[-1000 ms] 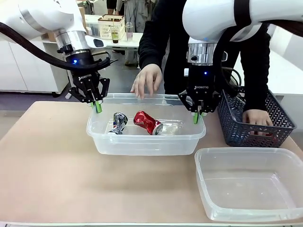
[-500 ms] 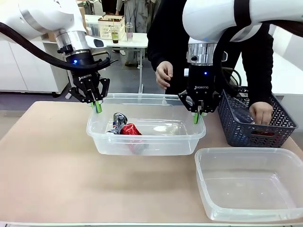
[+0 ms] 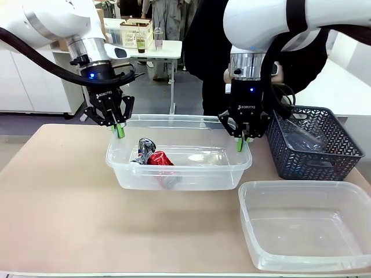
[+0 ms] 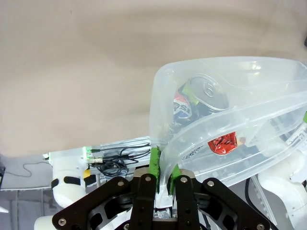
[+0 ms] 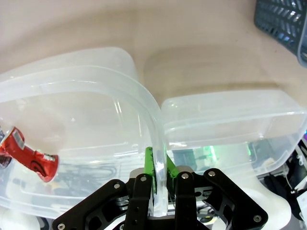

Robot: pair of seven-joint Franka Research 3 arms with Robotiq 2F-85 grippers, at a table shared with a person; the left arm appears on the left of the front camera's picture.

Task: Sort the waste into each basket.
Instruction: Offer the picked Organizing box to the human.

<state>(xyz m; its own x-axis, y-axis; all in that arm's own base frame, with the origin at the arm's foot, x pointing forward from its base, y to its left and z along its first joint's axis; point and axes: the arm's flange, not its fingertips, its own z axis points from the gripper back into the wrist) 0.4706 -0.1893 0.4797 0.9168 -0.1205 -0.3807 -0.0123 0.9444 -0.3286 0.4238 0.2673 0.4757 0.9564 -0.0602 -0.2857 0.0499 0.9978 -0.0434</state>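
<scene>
Cans in tub; lattice basket, empty tub beside.

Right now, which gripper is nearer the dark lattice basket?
Right. The right gripper is clamped on the clear tub's right rim, just beside the dark basket. The left gripper clamps the tub's far-left rim, the whole tub away.

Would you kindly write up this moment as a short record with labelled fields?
left hand: shut on the rim of the clear rectangular plastic tub
right hand: shut on the same tub's opposite rim
tub contents: crushed red metal can, crushed silver-and-blue can
dark grey lattice basket: holds a clear plastic bottle
second clear plastic tub: empty, near right
</scene>
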